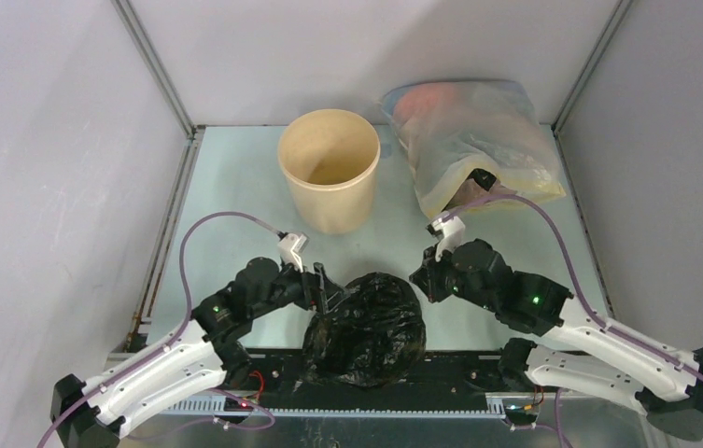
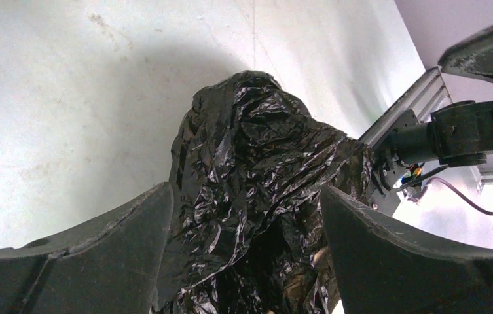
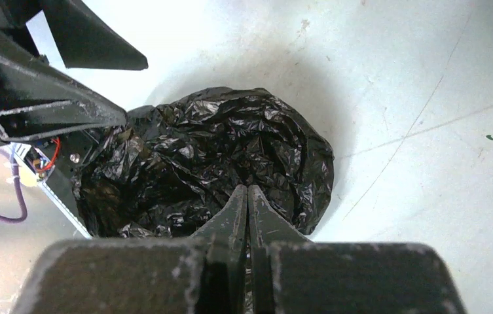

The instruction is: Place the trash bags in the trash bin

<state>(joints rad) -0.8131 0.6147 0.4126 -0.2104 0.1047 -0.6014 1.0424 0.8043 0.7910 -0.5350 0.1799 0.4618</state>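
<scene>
The black trash bag (image 1: 366,329) lies crumpled on the table near the front edge, between the two arms. The tan trash bin (image 1: 329,179) stands upright and open farther back, with nothing visible inside. My left gripper (image 1: 326,289) is open at the bag's left edge. In the left wrist view the bag (image 2: 256,170) fills the gap between its spread fingers (image 2: 132,229). My right gripper (image 1: 419,278) is shut and empty just right of the bag. In the right wrist view its closed tips (image 3: 248,191) point at the bag (image 3: 211,150).
A large translucent whitish-yellow bag (image 1: 473,140) with pinkish contents lies at the back right, beside the bin. Metal frame posts and grey walls enclose the table (image 1: 235,187). The bag overhangs the black rail at the table's front edge (image 1: 459,364).
</scene>
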